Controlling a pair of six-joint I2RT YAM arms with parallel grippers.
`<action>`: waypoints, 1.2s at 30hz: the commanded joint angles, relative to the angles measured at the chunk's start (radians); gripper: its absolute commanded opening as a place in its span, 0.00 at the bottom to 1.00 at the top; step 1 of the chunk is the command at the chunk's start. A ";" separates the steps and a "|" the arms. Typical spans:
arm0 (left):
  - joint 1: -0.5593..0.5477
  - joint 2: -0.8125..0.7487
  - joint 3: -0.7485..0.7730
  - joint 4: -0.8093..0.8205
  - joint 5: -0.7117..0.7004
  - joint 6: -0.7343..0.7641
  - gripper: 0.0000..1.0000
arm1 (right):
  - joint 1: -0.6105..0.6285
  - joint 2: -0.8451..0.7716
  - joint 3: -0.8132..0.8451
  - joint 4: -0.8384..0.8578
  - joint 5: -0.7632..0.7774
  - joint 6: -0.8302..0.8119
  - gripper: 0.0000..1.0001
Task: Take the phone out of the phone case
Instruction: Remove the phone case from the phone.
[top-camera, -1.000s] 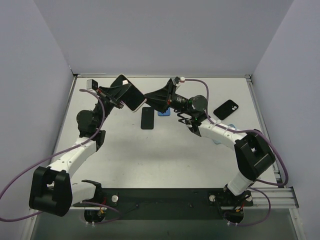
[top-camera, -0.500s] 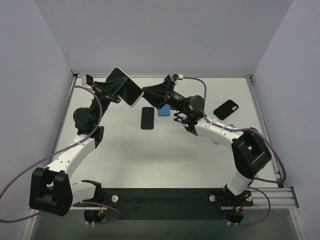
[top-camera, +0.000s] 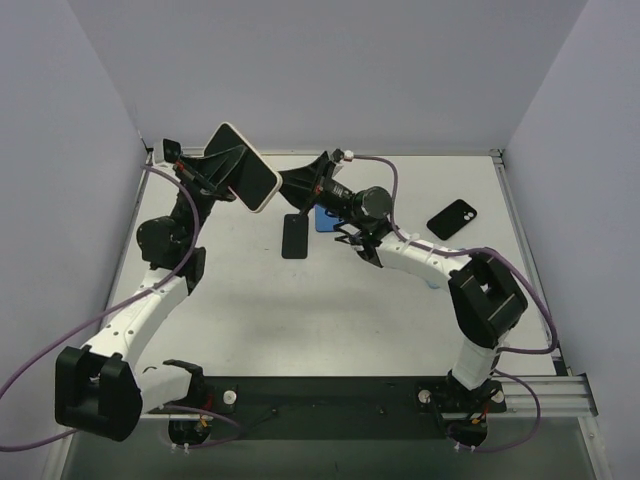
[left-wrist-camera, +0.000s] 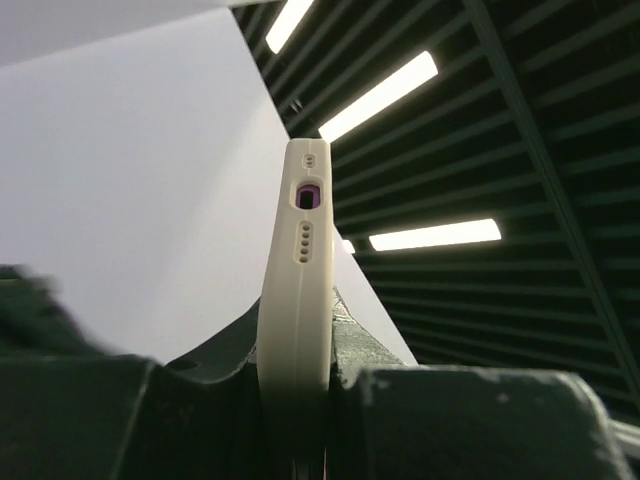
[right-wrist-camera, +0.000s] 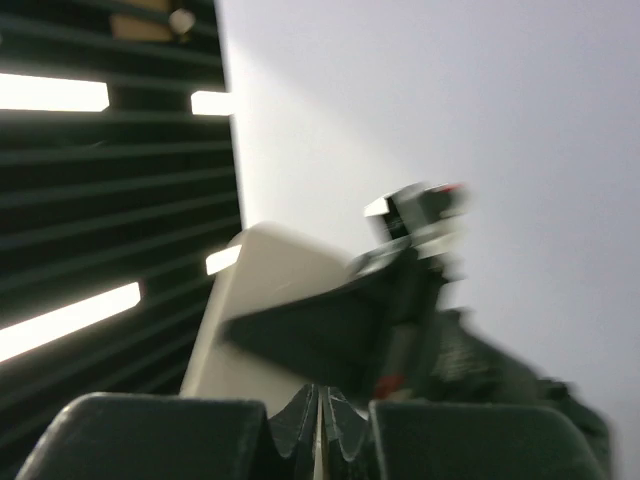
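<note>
The phone (top-camera: 256, 179), dark screen showing, sits in a cream phone case (top-camera: 231, 136) held in the air at the back left. My left gripper (top-camera: 236, 165) is shut across the case. In the left wrist view the case's edge (left-wrist-camera: 300, 290) stands upright between the jaws of the left gripper (left-wrist-camera: 297, 400). My right gripper (top-camera: 285, 184) meets the case's lower right corner. In the right wrist view the case's pale back (right-wrist-camera: 255, 300) fills the middle. The right gripper (right-wrist-camera: 318, 420) is almost closed, with the case beyond its tips.
A bare black phone (top-camera: 294, 236) lies flat on the white table (top-camera: 330, 320) below the grippers. A blue item (top-camera: 327, 221) lies beside it. Another black phone or case (top-camera: 451, 219) lies at the right. Grey walls stand to the left, right and behind.
The left arm has lifted the cased phone up and to the left. The right gripper has followed it, staying at the corner, and closed a little more.
</note>
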 joint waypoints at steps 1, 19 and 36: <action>-0.025 -0.084 0.113 0.283 0.031 -0.067 0.00 | 0.020 0.054 -0.026 0.223 0.009 0.134 0.00; 0.005 -0.153 0.072 -0.284 0.226 0.158 0.00 | -0.109 -0.392 -0.149 -0.596 -0.233 -0.600 0.54; 0.008 -0.122 0.047 -0.310 0.247 0.178 0.00 | -0.045 -0.463 0.020 -0.977 -0.253 -0.941 0.57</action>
